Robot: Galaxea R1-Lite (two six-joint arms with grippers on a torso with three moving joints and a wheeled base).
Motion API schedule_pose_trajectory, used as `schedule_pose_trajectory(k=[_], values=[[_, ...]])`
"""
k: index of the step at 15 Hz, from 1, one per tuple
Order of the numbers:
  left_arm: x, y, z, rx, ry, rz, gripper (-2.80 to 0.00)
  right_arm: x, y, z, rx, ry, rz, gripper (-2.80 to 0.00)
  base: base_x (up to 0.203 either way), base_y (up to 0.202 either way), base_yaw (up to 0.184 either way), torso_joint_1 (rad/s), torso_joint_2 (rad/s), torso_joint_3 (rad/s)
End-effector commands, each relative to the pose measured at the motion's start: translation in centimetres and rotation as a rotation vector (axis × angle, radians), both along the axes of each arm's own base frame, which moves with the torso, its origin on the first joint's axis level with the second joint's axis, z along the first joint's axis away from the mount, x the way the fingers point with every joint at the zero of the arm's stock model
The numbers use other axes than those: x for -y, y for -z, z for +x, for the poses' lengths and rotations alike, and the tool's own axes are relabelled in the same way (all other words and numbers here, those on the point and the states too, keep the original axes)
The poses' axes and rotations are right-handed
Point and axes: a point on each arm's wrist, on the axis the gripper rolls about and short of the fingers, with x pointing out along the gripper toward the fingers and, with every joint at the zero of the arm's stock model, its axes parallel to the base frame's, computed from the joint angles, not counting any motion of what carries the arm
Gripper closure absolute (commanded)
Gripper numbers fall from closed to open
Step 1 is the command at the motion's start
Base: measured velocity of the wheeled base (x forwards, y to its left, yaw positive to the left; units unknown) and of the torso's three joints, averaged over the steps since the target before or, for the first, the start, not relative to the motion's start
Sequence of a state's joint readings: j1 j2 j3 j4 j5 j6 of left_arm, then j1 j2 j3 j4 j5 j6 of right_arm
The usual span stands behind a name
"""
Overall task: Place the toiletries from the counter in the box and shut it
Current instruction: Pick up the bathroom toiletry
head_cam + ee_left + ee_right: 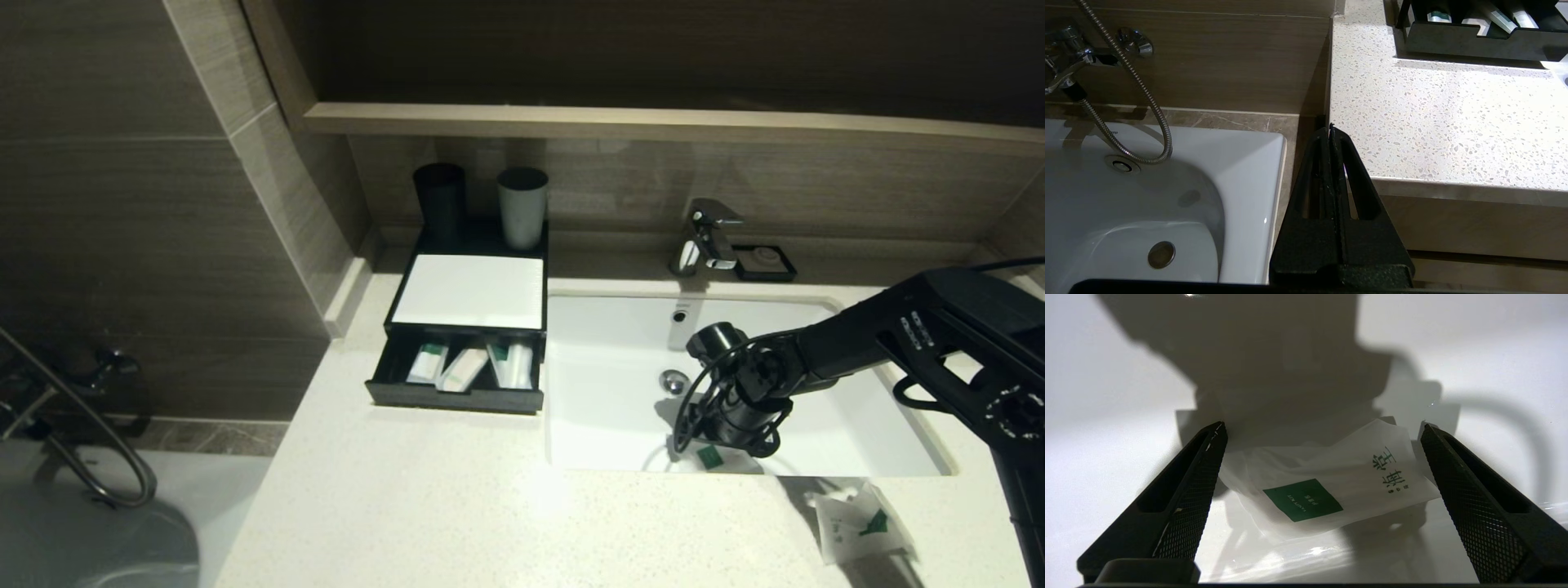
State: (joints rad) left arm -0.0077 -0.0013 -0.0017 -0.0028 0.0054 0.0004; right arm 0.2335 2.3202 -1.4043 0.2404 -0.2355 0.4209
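A white packet with a green square (pixel 1331 486) lies on the floor of the white basin (pixel 612 376), by its front wall (pixel 710 457). My right gripper (pixel 1323 428) is lowered into the basin over it (pixel 712 451), open, one finger on each side of the packet and neither touching it. A second, squarish packet with a green mark (pixel 861 523) lies on the counter (pixel 408 506) at the front right. The black box (pixel 469 290) has its drawer (pixel 457 396) pulled out, with four packets (pixel 463 367) inside. My left gripper (pixel 1329 128) is parked shut beside the counter's left edge.
A black cup (pixel 441 200) and a grey cup (pixel 522 206) stand on the back of the box. The tap (pixel 706 237) and a black soap dish (pixel 765 263) are behind the basin. A bathtub (pixel 1126 204) with a shower hose lies left of the counter.
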Motion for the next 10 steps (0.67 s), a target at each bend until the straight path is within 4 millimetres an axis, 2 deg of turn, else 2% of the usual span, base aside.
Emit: schedule_pose_trajectory(k=[1, 10], values=[[0.0, 0.0, 0.0, 0.0, -0.001, 0.0, 0.0, 0.18, 0.26, -0.12, -0.01, 0.005, -0.004, -2.8, 0.0, 0.0, 0.0, 0.0, 0.0, 0.0], [0.0, 0.0, 0.0, 0.0, -0.001, 0.0, 0.0, 0.21, 0.99, -0.18, -0.034, 0.002, 0.01, -2.8, 0.0, 0.0, 0.0, 0.0, 0.0, 0.0]])
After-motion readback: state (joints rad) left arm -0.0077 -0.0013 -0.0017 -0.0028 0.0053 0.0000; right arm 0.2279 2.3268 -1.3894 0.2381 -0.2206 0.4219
